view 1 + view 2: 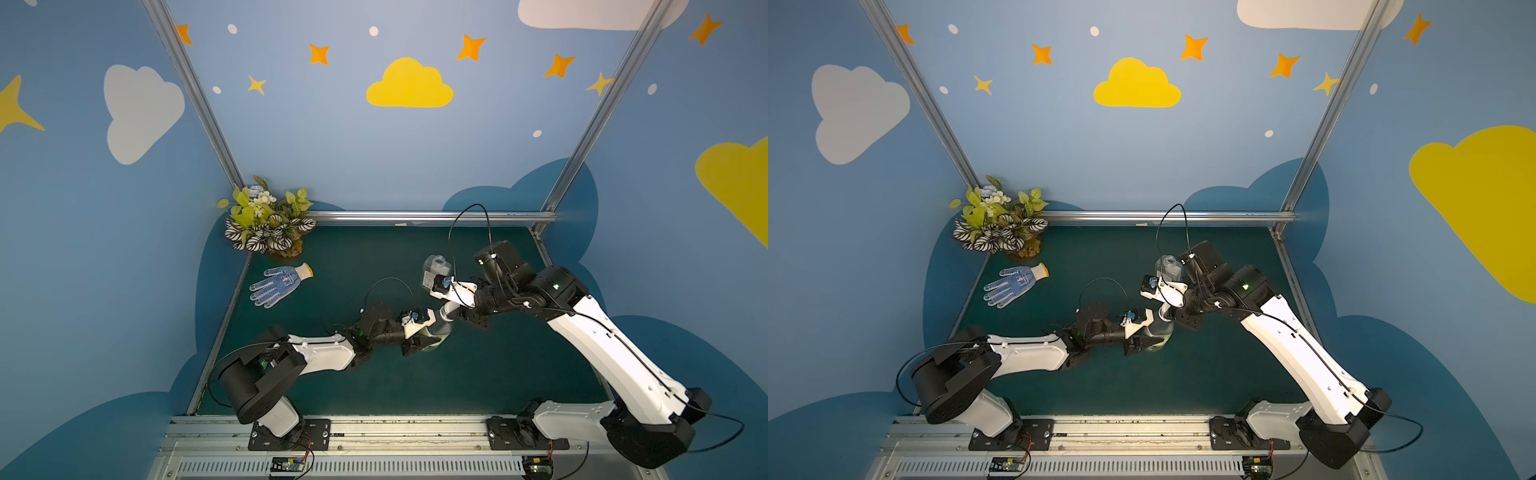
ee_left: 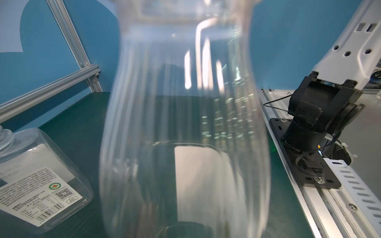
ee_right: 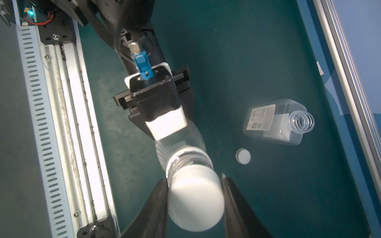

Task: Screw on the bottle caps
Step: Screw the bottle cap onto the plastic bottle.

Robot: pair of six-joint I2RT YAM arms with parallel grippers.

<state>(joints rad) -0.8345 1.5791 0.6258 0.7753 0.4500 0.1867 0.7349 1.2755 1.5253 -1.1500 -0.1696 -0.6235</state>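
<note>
Right jaws are clamped on a white screw cap (image 3: 195, 197), one finger on each side, and that cap sits on the neck of the slim ribbed clear bottle (image 2: 185, 123). Left jaws are squeezed around the same bottle's body, holding it roughly mid-worktop (image 1: 374, 386), a touch toward 3 o'clock. The square-shouldered bottle (image 3: 274, 123) with the white label is at 12 o'clock from it, neck open. The second cap (image 3: 243, 156) lies flat on the worktop between the two bottles, touching neither. Over at 10 o'clock there's a dotted work glove (image 1: 280, 284), and a fake plant (image 1: 266, 220) sits in the 11 o'clock corner.
</note>
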